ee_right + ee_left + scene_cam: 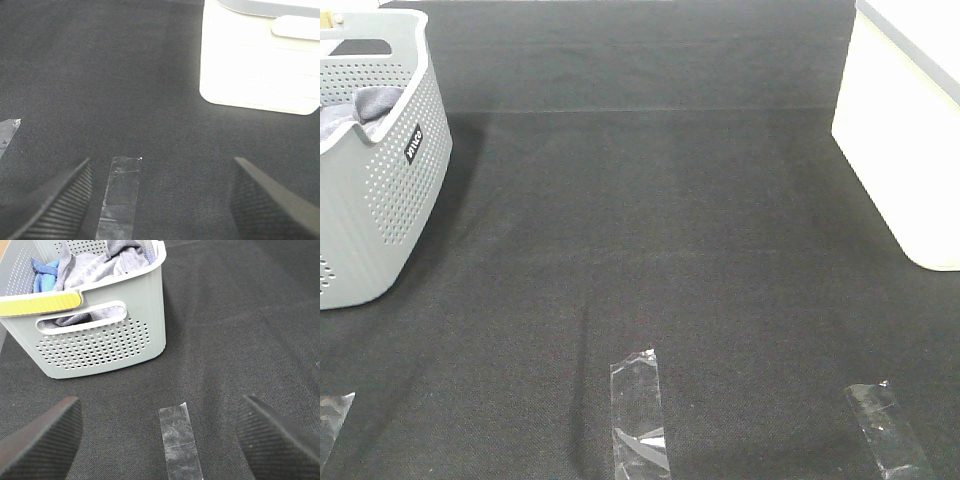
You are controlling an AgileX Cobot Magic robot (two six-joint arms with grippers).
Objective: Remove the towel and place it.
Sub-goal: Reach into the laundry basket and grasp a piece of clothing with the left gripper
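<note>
The grey-lavender towel [95,267] lies crumpled inside the grey perforated basket [100,347], partly hanging toward its rim. In the exterior high view the towel [355,112] shows over the rim of the basket [390,190] at the far left. My left gripper [160,440] is open and empty, well above the black mat, well short of the basket. My right gripper [160,200] is open and empty over the mat on the right side. Neither gripper shows in the exterior high view.
A bright blue cloth [44,276] lies in the basket beside the towel. A white bin [905,140] stands at the right edge, also in the right wrist view [260,57]. Clear tape strips [640,415] [888,430] mark the mat's front. The basket handle has a yellow grip [40,304].
</note>
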